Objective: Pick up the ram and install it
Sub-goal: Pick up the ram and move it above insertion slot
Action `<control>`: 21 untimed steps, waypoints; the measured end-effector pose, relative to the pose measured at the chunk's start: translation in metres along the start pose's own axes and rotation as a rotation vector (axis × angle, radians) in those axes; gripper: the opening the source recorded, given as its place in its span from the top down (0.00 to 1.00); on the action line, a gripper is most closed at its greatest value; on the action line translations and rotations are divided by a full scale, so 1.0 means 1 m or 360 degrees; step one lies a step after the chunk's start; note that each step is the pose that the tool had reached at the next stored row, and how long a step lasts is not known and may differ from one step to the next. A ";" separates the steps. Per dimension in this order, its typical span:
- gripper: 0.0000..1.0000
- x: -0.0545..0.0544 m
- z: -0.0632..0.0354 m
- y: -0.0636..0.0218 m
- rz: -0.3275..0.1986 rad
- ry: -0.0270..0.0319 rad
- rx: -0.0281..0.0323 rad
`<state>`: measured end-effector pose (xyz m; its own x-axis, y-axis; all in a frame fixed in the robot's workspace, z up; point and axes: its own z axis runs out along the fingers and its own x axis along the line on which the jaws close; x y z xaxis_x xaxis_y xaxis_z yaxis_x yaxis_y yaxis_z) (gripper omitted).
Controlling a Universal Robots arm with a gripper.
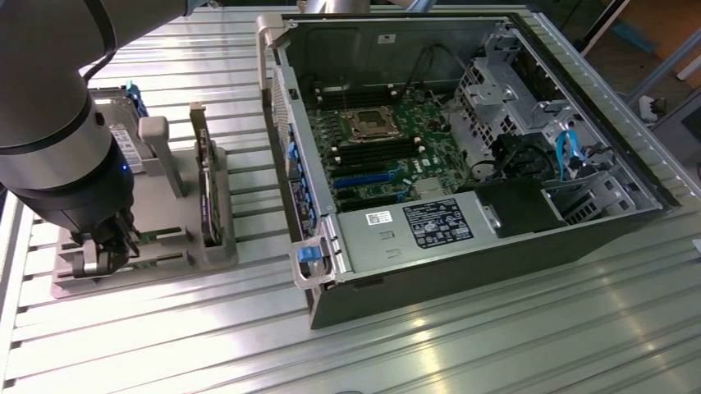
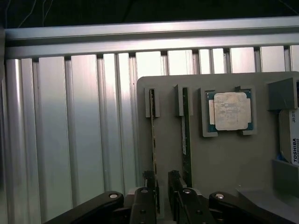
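Observation:
Two thin green ram sticks stand on edge in slots of a grey holder (image 2: 224, 158). My gripper (image 2: 161, 182) is down over the end of one ram stick (image 2: 153, 130), whose edge runs in beside a black finger (image 2: 149, 184). The jaws stand open with a narrow gap and grip nothing. The other ram stick (image 2: 185, 135) lies just outside the other finger. In the exterior view the gripper (image 1: 104, 254) sits low on the holder (image 1: 219, 254) at the exterior view's left. An open computer case (image 1: 460, 123) lies to the right, its motherboard memory slots (image 1: 378, 148) exposed.
A processor chip (image 2: 230, 111) rests in a pocket of the holder, with a hard drive (image 2: 292, 140) beyond it. An expansion card (image 1: 203, 176) stands upright in the holder between my arm and the case. Everything sits on a ribbed aluminium table (image 1: 493, 328) with a raised rail (image 2: 149, 39).

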<state>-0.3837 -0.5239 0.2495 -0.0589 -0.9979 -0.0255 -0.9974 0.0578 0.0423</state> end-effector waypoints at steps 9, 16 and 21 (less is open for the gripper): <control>0.74 0.000 0.0062 -0.0002 0.0000 0.00000 0.00000; 0.74 0.001 0.0141 -0.0006 0.0000 -0.00002 0.00000; 0.74 0.002 0.0210 -0.0009 0.0000 -0.00001 0.00000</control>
<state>-0.3837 -0.5252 0.2284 -0.0590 -0.9979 -0.0255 -0.9974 0.0579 0.0422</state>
